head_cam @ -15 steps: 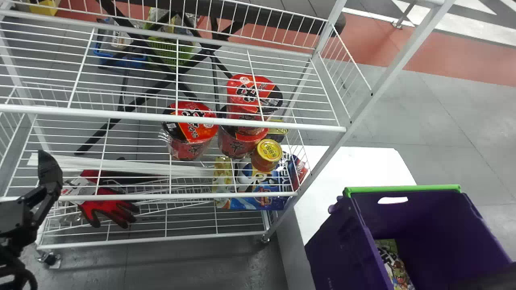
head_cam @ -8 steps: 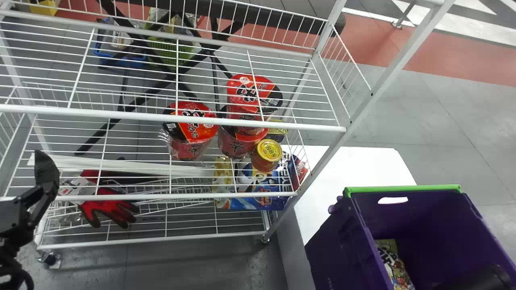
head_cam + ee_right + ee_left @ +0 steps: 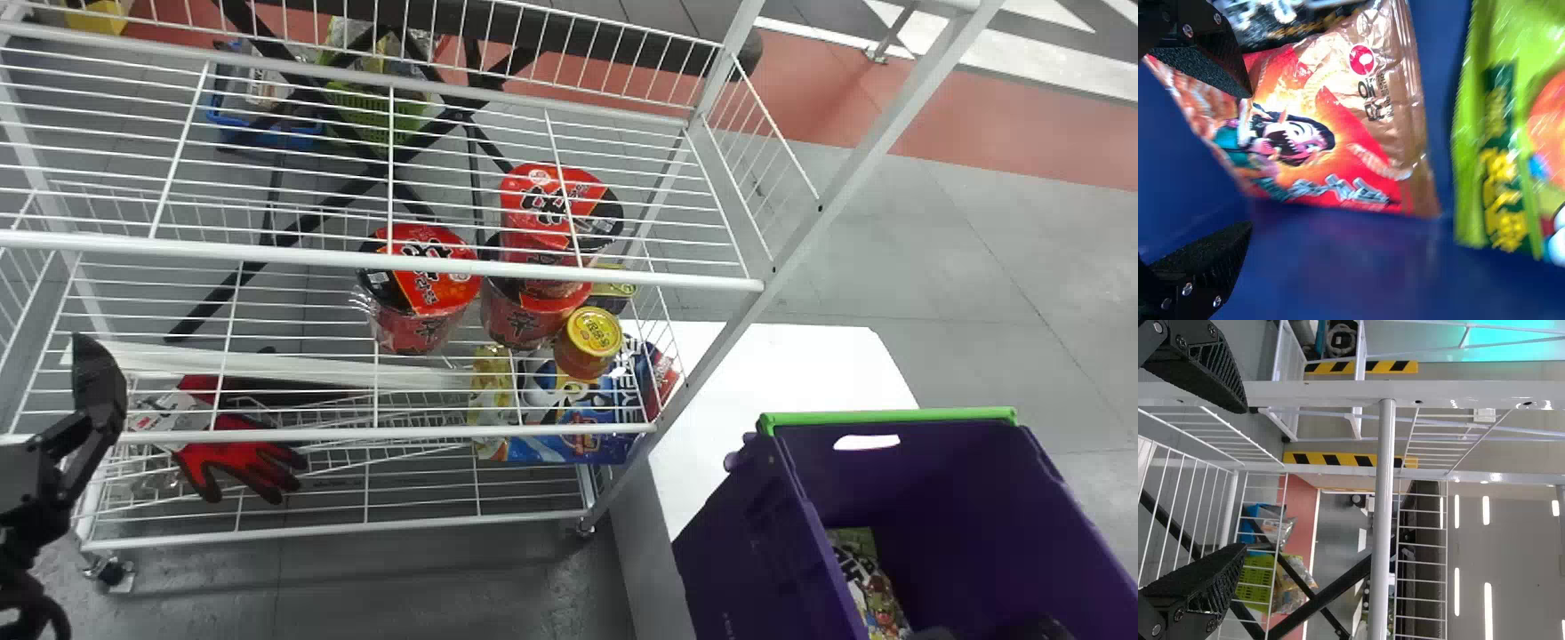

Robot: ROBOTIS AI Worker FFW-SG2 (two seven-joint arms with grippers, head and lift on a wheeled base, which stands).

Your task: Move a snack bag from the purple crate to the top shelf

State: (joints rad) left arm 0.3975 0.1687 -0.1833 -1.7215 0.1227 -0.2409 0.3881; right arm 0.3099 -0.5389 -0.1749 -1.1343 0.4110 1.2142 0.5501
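Note:
In the head view the left gripper (image 3: pixel 100 387) stands at the left edge before the rack; in its wrist view the left gripper (image 3: pixel 1238 480) is open, nothing between its fingers. At the bottom right the purple crate (image 3: pixel 747 542) has the right arm's dark gripper (image 3: pixel 1022 629) low inside it. Through the right wrist camera, the right gripper (image 3: pixel 1250 160) is open, its upper finger close over a red and brown snack bag (image 3: pixel 1338 127); whether they touch I cannot tell. A green bag (image 3: pixel 1501 133) lies apart from it. The rack's upper wire shelf (image 3: pixel 293 249) shows in the head view.
Red noodle cups (image 3: pixel 427 293), a yellow-lidded jar (image 3: pixel 589 342) and a blue box (image 3: pixel 569 436) stand on lower rack levels. Red gloves (image 3: pixel 240 458) lie at lower left. The rack's slanted post (image 3: pixel 800 231) rises between shelves and crate, which sits by a white table (image 3: pixel 773 364).
The right gripper's dark shape in the crate has moved down and left toward the bags. My left gripper has shifted slightly left.

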